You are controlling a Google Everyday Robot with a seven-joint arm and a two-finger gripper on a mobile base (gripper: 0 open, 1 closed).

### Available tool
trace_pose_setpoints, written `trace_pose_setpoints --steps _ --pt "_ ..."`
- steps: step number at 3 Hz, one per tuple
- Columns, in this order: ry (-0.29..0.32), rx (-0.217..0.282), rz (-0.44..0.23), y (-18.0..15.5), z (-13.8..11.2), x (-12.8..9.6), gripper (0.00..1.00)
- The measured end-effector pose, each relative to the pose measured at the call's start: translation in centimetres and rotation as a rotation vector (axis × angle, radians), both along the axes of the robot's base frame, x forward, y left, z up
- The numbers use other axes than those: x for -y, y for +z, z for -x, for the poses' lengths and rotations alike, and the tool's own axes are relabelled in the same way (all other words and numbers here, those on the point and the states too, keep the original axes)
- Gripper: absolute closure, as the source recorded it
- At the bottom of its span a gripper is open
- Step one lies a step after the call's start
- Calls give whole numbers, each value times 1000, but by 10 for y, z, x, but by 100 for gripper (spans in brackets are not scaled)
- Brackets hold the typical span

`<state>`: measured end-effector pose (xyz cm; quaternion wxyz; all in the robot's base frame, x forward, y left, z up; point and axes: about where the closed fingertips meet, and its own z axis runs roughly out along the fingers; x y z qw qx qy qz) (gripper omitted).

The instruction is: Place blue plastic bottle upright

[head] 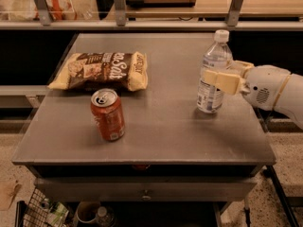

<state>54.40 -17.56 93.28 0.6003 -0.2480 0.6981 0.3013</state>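
The blue plastic bottle (209,97) is a small clear bottle with a white cap and a white-and-blue label. It stands upright at the right side of the grey table (161,131), and its base looks down on the surface. My gripper (216,73) reaches in from the right at mid-height of the bottle. One cream finger (223,82) crosses in front of the bottle, and the other (242,66) sits behind it. The fingers are closed on the bottle's body.
A red soda can (108,115) stands upright at the front left of the table. A chip bag (102,70) lies flat behind it. A shelf rail with metal posts (151,25) runs along the back. A wire basket (42,214) sits on the floor below.
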Motion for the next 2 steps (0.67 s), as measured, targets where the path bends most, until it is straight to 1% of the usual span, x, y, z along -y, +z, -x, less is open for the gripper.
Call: trace_pose_setpoints --steps 1,2 --pt "-38 36 -12 -16 4 -1 100" --pt "-42 44 -9 -16 3 -2 82"
